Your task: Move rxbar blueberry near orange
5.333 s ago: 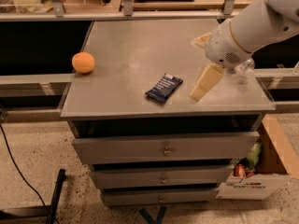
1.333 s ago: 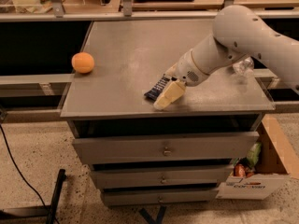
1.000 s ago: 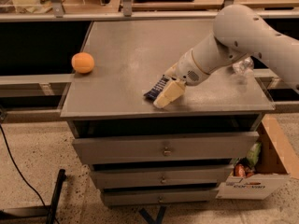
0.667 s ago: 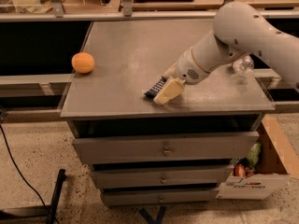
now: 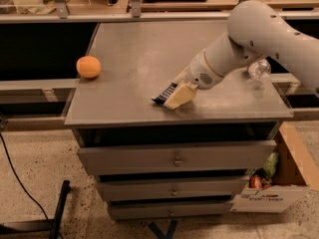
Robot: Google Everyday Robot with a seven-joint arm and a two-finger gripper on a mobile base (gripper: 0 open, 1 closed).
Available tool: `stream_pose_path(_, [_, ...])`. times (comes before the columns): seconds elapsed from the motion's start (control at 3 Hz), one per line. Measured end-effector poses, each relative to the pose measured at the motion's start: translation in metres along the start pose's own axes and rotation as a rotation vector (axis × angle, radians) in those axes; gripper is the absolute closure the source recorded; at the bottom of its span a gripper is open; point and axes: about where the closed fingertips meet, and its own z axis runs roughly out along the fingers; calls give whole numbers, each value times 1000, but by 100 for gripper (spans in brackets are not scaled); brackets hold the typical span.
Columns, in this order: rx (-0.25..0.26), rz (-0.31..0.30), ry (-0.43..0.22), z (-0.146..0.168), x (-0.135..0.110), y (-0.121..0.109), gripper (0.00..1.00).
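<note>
The rxbar blueberry [image 5: 163,93], a dark navy wrapper with white print, lies near the front edge of the grey cabinet top [image 5: 134,49]; only its left end shows from under my gripper. My gripper [image 5: 178,92], with cream fingers, is down on the bar, one finger [image 5: 179,96] in front of it and one behind. The white arm reaches in from the upper right. The orange [image 5: 88,66] sits at the far left edge of the top, well to the left of the bar.
A clear plastic bottle [image 5: 259,69] lies at the right edge, partly behind my arm. Drawers [image 5: 174,158] are below the top. A cardboard box of items [image 5: 271,183] sits on the floor at the right. A black cable [image 5: 20,183] runs at the left.
Since 5.3 s ago my gripper has moved left and down onto the bar. Over the last second it has stayed there and the bar has hardly moved.
</note>
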Motion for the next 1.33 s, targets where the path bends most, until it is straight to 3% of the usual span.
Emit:
stream_pose_path(0.33, [-5, -3, -12, 1, -2, 0, 100])
stream_pose_path(0.67, [-31, -37, -72, 0, -17, -7, 100])
stream_pose_path(1.33, [-19, -130, -152, -13, -63, -33, 100])
